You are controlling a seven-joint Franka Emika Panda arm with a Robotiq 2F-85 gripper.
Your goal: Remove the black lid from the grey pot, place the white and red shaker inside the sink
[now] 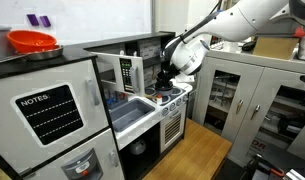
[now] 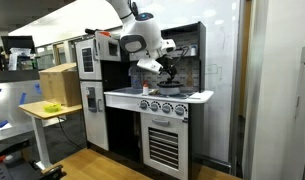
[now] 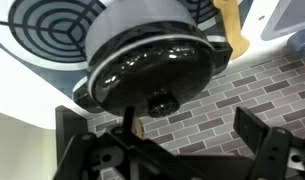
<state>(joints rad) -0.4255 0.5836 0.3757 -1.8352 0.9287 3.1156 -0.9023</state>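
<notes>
spread jaws face the black lid (image 3: pixel 150 68) on the grey pot (image 3: pixel 142 18).

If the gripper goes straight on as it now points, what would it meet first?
Probably the knob of the black lid: the wrist view shows it ahead of the open gripper, though depth is unclear.

Bright indoor light; soft, low-detail pictures; lid glare.

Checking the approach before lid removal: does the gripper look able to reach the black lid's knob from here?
Probably yes. In the wrist view the open gripper faces the black lid on the grey pot, its knob roughly centred between the fingers, nothing in between.
</notes>
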